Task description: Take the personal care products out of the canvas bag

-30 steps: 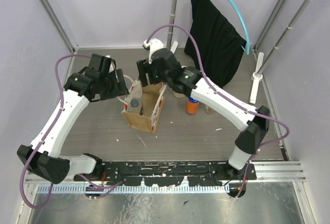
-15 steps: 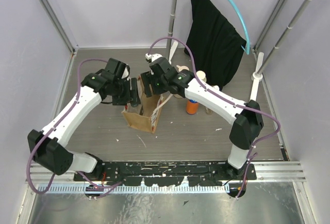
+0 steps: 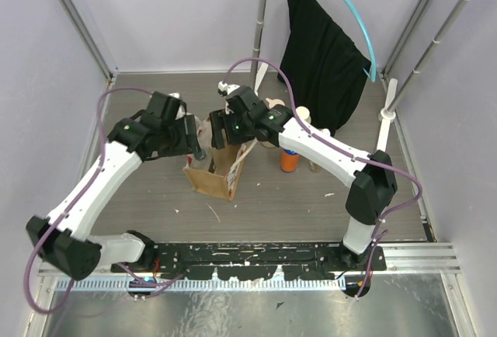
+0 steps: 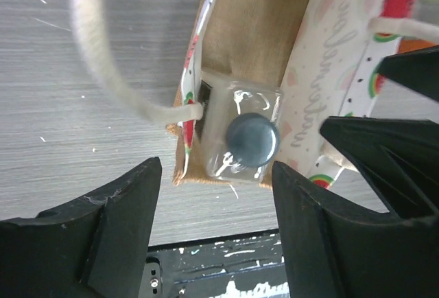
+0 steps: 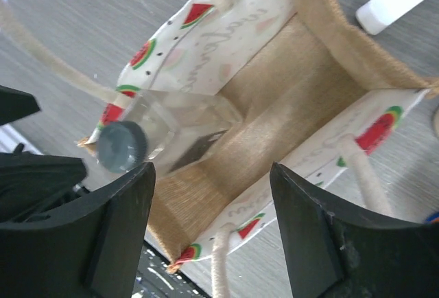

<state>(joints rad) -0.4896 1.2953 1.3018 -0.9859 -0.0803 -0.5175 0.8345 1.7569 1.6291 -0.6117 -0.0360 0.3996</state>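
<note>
Both arms' jaws hang open over the boxy tan canvas bag (image 3: 217, 178) with cream rope handles (image 4: 103, 64), and one bottle is left inside it.

The bag stands on the grey wood-grain worktop (image 3: 295, 197), its mouth open and its pale lining printed with red and green watermelon slices (image 5: 199, 13). A clear square bottle with a grey-blue round cap (image 4: 252, 140) stands cap up in the bag's corner nearest the left arm, against the lining. The left jaws are spread wide directly above that bottle and grip nothing. The right jaws, also spread wide and empty, hover over the bag's other end. Outside the bag, to its right in the top view, an orange bottle with a blue cap (image 3: 289, 158) stands on the worktop. Cream-capped bottles (image 3: 301, 113) stand further right, partly hidden by the right arm.
</note>
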